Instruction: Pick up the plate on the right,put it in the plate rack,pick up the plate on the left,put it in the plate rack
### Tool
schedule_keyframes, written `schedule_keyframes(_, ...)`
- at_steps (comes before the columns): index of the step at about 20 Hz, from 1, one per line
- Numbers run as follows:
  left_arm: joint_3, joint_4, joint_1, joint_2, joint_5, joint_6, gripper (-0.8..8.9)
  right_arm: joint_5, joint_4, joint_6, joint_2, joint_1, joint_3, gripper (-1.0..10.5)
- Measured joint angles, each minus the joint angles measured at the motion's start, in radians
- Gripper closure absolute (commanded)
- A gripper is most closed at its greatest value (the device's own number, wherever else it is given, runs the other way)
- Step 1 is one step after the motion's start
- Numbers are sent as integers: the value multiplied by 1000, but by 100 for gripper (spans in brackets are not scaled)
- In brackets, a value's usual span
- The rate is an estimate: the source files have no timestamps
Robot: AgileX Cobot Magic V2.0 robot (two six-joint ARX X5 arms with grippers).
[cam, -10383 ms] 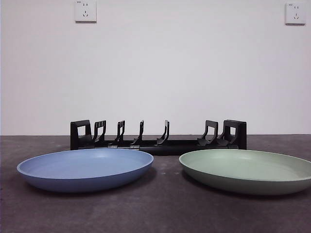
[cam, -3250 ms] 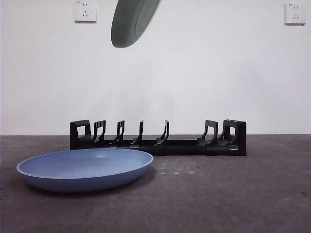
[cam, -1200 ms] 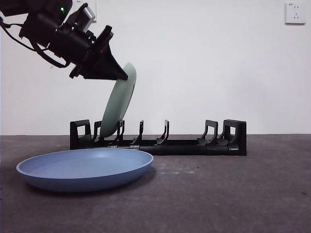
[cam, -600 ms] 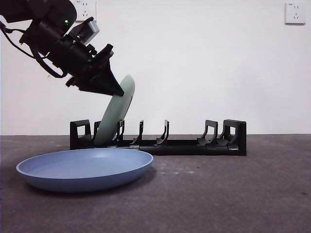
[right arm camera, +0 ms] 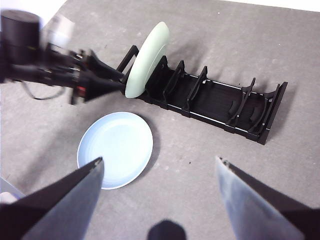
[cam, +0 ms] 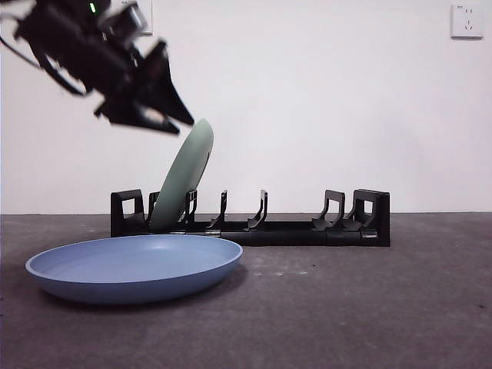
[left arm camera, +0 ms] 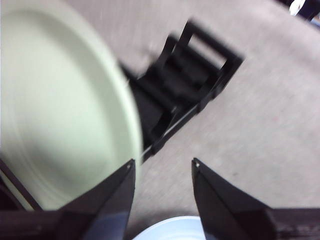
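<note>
The green plate [cam: 183, 177] stands on edge, leaning in a slot near the left end of the black plate rack [cam: 292, 231]. My left gripper [cam: 175, 123] hovers open just above and left of the plate's top rim, apart from it. In the left wrist view the open left gripper [left arm camera: 163, 165] has nothing between its jaws, with the green plate [left arm camera: 60, 110] beside one of them and the rack's end [left arm camera: 190, 85] beyond. The blue plate [cam: 134, 267] lies flat in front of the rack at the left. My right gripper [right arm camera: 159, 160] hangs open high above the table.
The right wrist view shows the whole rack [right arm camera: 215, 107], the green plate [right arm camera: 147, 57], the blue plate [right arm camera: 116, 147] and the left arm [right arm camera: 65, 75]. Several rack slots to the right of the green plate hold nothing. Grey table all around, white wall behind.
The left gripper has let go of the green plate and pulled up and away to the left. The plate stays leaning in the rack. The blue plate has not moved.
</note>
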Motion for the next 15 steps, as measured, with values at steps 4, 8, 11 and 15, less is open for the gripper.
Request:
schedule_keyframes(4,0,-91,0,-174,0,9,619,0,0,0,2,0,0,568)
schedule_keyframes(8,0,-264,-1,-394,0,105,614,-23,0,0,25,1,-2,567)
schedule_keyframes(11,0,-410,-3,-566,-1,203,600,-51,0,0,70,38,-7,567)
schedule_keyframes(15,0,-573,-3,-770,-3,302,462,-52,0,0,188,126,-8,567)
